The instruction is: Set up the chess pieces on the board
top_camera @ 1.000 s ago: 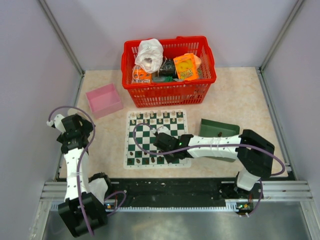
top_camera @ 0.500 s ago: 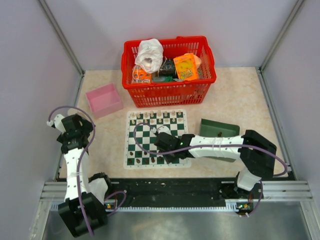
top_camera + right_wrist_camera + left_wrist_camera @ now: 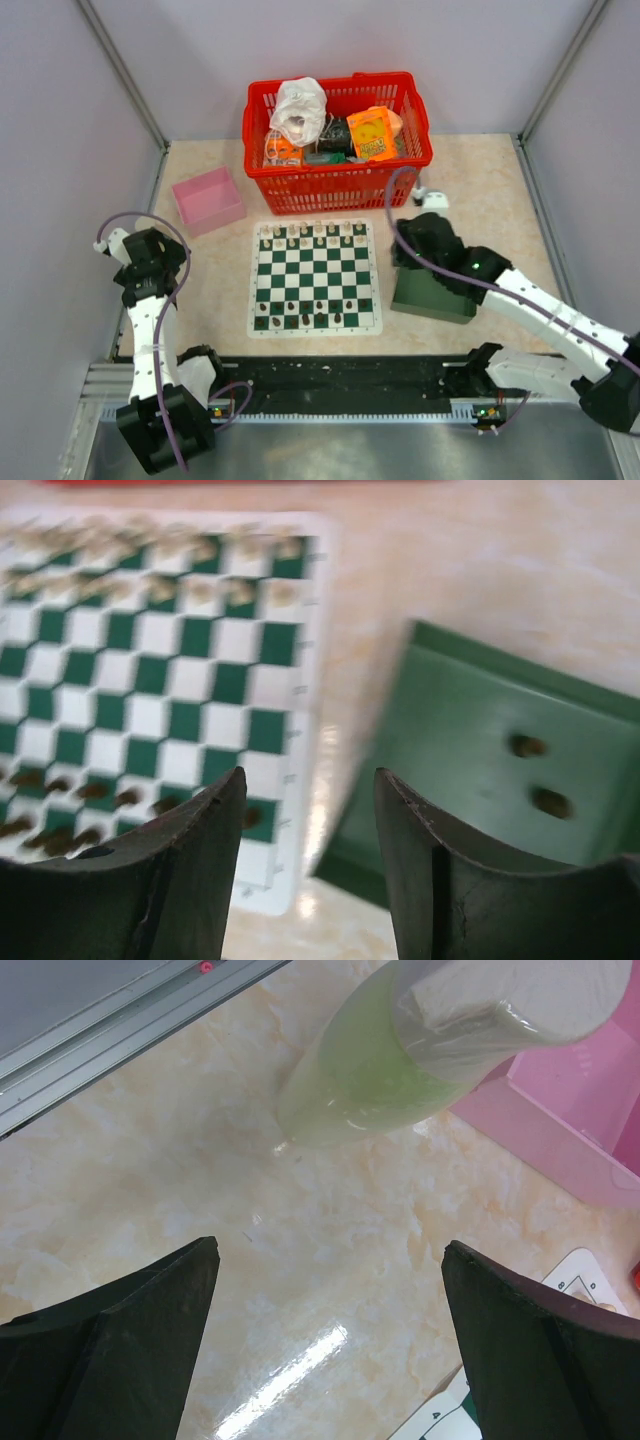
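Observation:
The board [image 3: 315,268] lies mid-table, green and white checks. Dark chess pieces [image 3: 320,305] stand in its two near rows, and cream ones line the far rows. In the right wrist view the board [image 3: 170,670] is on the left, blurred, with dark pieces [image 3: 95,792] at its near edge. Two more dark pieces [image 3: 540,775] lie in the green tray [image 3: 470,770]. My right gripper [image 3: 405,250] [image 3: 310,775] hovers open and empty over the gap between board and tray. My left gripper [image 3: 150,262] [image 3: 328,1250] stands open over bare table, left of the board.
A red basket [image 3: 338,145] full of packets stands behind the board. A pink box [image 3: 208,200] [image 3: 590,1110] sits at the far left. The green tray [image 3: 432,290] is right of the board. A pale green and white post [image 3: 400,1050] rises ahead of the left gripper.
My right gripper has left the board's near rows and swung right and back to the green tray, its jaws opening on the way. The left arm has not moved.

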Controlling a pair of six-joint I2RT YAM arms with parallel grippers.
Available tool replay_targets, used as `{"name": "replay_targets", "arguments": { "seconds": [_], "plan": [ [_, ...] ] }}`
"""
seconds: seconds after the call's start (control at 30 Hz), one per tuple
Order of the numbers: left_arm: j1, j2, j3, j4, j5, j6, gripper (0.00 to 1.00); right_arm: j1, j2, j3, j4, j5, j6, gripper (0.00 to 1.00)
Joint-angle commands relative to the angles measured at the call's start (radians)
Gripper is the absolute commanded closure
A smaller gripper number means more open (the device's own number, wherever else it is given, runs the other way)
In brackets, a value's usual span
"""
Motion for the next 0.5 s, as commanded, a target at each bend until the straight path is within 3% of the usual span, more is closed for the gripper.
{"name": "replay_targets", "arguments": {
  "seconds": [0.0, 0.2, 0.47],
  "plan": [
    [0.008, -0.018, -0.003, 0.031, 0.005, 0.004, 0.01, -0.29, -0.086, -0.118, -0.044, -0.036, -0.014, 0.45],
    [0.008, -0.017, -0.006, 0.037, 0.011, -0.002, 0.01, -0.529, -0.073, -0.187, -0.029, -0.157, -0.065, 0.44],
    [0.008, -0.015, 0.002, 0.027, -0.004, 0.007, 0.01, -0.571, -0.002, -0.227, -0.018, -0.093, 0.003, 0.44]
  ]
}}
